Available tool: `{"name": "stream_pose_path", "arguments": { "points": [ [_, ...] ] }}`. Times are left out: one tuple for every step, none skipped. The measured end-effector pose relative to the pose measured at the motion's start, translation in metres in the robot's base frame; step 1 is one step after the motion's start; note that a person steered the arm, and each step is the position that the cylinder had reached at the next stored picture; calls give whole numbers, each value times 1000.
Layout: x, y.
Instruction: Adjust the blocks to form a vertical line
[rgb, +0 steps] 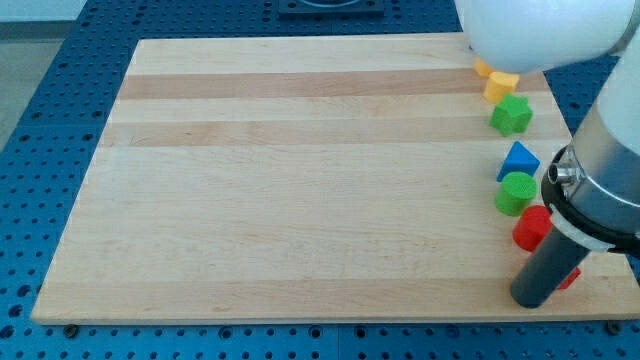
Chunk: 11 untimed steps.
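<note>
Several blocks run down the view's right side of the wooden board (300, 180). From the top: a partly hidden orange block (483, 68), a yellow block (501, 86), a green star-shaped block (512, 115), a blue triangular block (518, 160), a green round block (516, 192), a red round block (532, 228). Another red block (571, 277) peeks out behind the rod. My tip (527, 298) rests on the board just below the red round block, close to the board's bottom edge.
The arm's white and grey body (600, 150) covers the view's upper right corner and hides part of the board's right edge. A blue perforated table (60, 120) surrounds the board.
</note>
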<state>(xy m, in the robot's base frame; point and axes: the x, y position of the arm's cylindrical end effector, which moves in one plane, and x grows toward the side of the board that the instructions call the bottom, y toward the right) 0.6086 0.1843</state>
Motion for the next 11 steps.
{"name": "stream_pose_path", "arguments": {
  "points": [
    [0, 0],
    [0, -3],
    [0, -21],
    [0, -35],
    [0, -38],
    [0, -38],
    [-18, -39],
    [-50, -39],
    [-77, -39],
    [-85, -42],
    [-85, -41]
  ]
}}
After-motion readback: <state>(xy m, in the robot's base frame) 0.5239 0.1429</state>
